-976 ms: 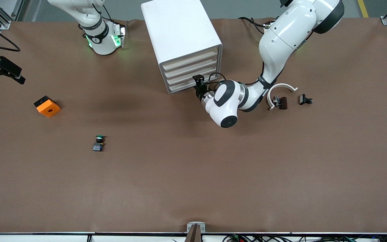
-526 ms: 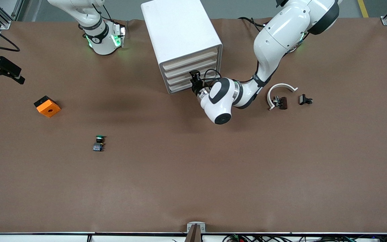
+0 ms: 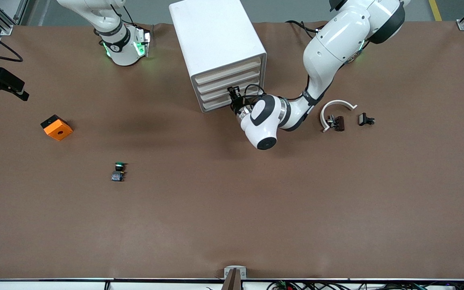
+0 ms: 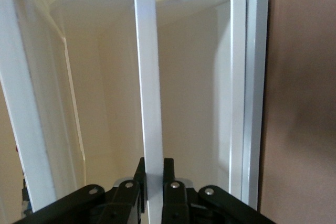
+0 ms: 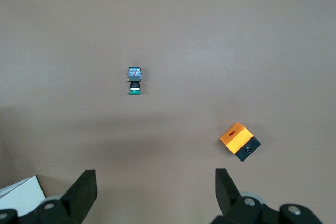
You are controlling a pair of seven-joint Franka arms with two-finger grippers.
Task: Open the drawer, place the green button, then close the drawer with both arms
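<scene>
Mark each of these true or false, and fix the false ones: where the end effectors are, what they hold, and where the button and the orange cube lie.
1. The left end effector is shut on a drawer front's edge. True.
2. The button lies in the drawer. False: it lies on the table, nearer the front camera than the orange cube.
3. The right end effector is open and holds nothing. True.
4. The orange cube sits on top of the cabinet. False: it sits on the table toward the right arm's end.
5. All four drawers look pushed in. True.

I see two glossy white arms (image 3: 328,52) with black joint rings, black cables and green base lights.
</scene>
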